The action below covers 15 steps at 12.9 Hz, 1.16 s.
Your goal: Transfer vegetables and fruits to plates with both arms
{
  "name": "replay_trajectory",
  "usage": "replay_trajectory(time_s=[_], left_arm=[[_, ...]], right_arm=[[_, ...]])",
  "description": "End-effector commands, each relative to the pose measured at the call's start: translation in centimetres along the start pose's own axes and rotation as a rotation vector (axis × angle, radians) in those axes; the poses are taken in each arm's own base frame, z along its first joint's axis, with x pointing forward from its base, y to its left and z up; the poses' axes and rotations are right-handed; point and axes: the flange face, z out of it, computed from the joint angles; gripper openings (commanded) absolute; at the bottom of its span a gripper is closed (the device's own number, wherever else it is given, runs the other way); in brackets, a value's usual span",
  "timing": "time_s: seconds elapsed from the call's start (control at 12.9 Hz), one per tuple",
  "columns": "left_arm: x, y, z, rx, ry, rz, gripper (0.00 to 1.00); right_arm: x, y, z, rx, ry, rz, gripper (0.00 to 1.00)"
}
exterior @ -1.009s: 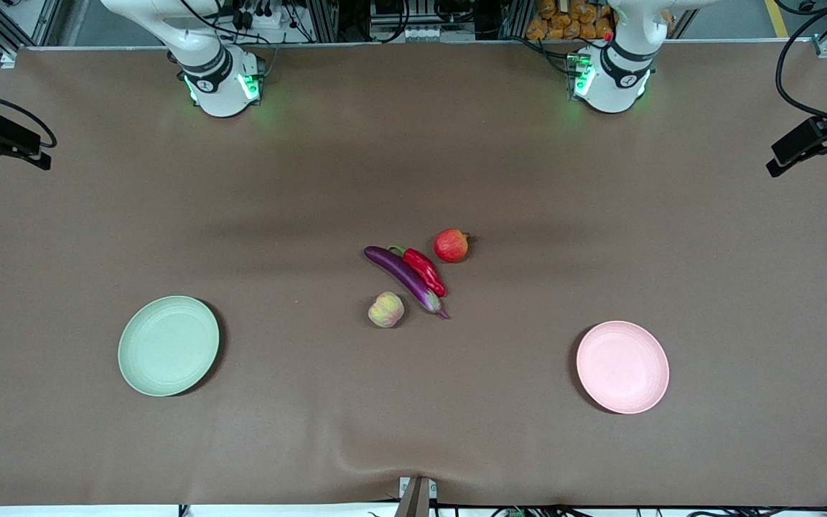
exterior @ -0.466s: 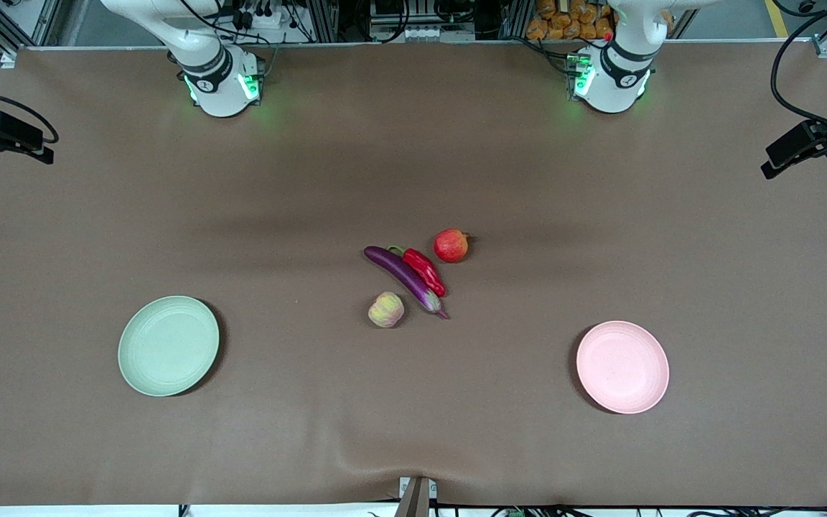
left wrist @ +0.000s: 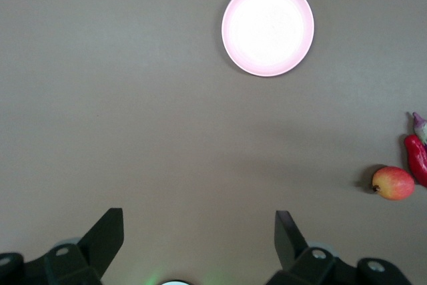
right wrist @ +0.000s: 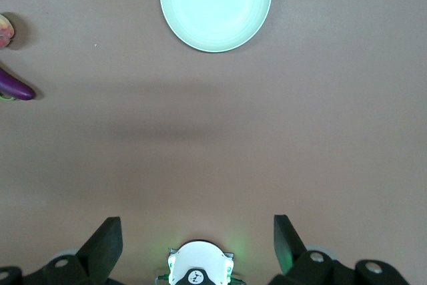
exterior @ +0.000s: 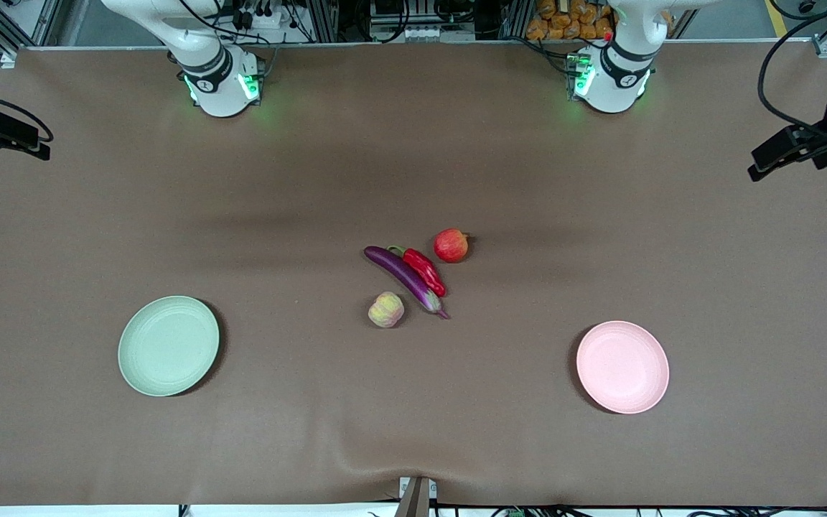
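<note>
Overhead, we see both arms raised high above a brown counter [exterior: 97,445], neither yet reaching for anything. Our left end effector [left wrist: 199,235] hangs over the counter at the left arm's end, fingers spread wide with nothing between them. Our right end effector [right wrist: 197,237] hangs likewise over the right arm's end, just above its own base, fingers wide apart and empty.

Well below and ahead of the left end effector sits the pale pink plate [exterior: 622,367], bare. Well below the right end effector sits the pale green plate [exterior: 169,345], also bare. Each plate lies on its own arm's half, which we judge lets each arm fill one without crossing.

All four items cluster mid-counter, between the end effectors and well apart from both. The purple eggplant [exterior: 403,277] lies diagonal with the red chili pepper [exterior: 424,271] pressed along it. The red pomegranate-like fruit [exterior: 451,245] sits just beside the chili, toward the left end effector. The yellowish-pink ribbed fruit [exterior: 386,309] sits just beside the eggplant, toward the right end effector.

We judge the task not begun; the touching vegetables may shift when one is lifted.
</note>
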Motion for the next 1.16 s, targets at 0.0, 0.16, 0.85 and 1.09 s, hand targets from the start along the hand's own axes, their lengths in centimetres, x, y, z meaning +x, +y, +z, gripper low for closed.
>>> replay_trajectory(time_s=[0.0,0.16,0.85,1.09], left_arm=[[1.6,3.0,2.7,-0.004,-0.042,0.038,1.00],[2.7,6.8,6.1,-0.002,-0.080,0.023,1.00],[-0.7,32.9,28.3,-0.026,-0.078,-0.382,1.00],[-5.8,35.8,33.3,-0.022,-0.044,-0.420,1.00]], right_arm=[[0.3,0.4,0.6,-0.006,-0.008,0.005,1.00],[0.7,0.4,1.0,-0.006,-0.014,0.005,1.00],[2.4,-0.3,3.0,0.000,-0.053,-0.008,1.00],[5.1,-2.1,4.6,0.013,-0.014,-0.043,1.00]])
